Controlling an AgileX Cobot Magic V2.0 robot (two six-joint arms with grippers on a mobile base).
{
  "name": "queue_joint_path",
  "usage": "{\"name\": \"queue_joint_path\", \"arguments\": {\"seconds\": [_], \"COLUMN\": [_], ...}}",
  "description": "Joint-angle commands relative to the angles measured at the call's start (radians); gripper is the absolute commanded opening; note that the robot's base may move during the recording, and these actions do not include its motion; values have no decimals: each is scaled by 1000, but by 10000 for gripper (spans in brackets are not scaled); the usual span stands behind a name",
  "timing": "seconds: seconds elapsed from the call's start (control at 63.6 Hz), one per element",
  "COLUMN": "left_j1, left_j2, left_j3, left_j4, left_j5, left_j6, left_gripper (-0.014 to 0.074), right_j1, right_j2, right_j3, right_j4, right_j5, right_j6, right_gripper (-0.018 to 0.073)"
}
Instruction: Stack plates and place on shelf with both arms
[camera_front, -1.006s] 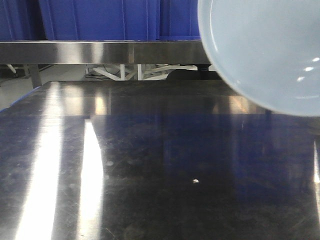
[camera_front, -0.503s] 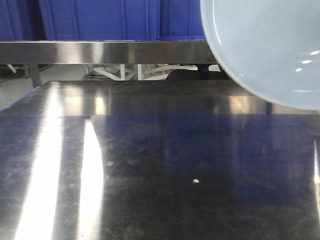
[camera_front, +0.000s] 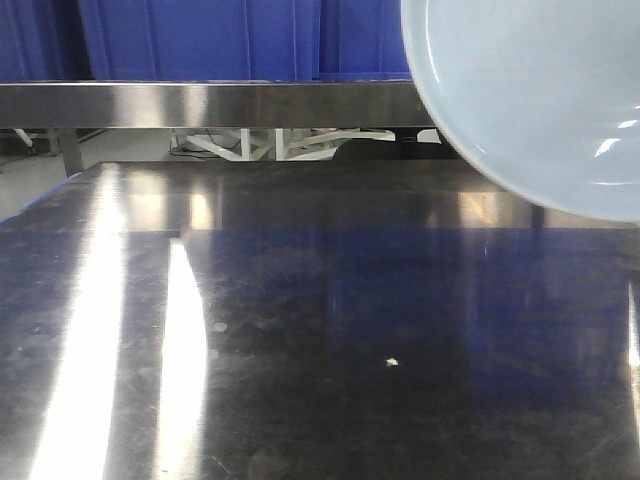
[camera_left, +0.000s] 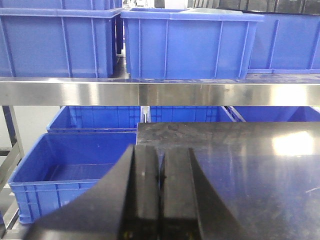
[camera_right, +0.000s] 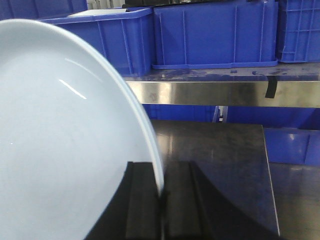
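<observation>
A pale bluish-white plate (camera_front: 530, 100) hung in the air at the upper right of the front view, clear of the tabletop. It was glossy, with a few small glints on its shallow surface and a low upturned rim. In the right wrist view it stood steeply tilted, nearly on edge, and its lower rim was pinched between the fingers of the right gripper (camera_right: 162, 205). No second plate could be seen against it. The shelf (camera_front: 200, 103) was a brushed stainless-steel tier with a long, flat, level front rail. The plate covered the rail's right end in the front view.
</observation>
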Motion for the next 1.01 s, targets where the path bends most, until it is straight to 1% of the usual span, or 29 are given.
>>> {"name": "queue_joint_path", "arguments": {"seconds": [0.0,0.99], "left_j1": [2,2], "left_j2": [6,6], "left_j3": [-30,-30], "left_j4": [-6,-6], "left_j5": [-81,-81], "left_j6": [-4,-4], "left_gripper": [80,80], "right_j1": [-7,-7], "right_j2": [-1,-1], "right_j3": [-31,-31], "right_j4": [-5,-5], "right_j5": [-104,-104], "right_j6": [-1,-1], "right_gripper": [49,49]}}
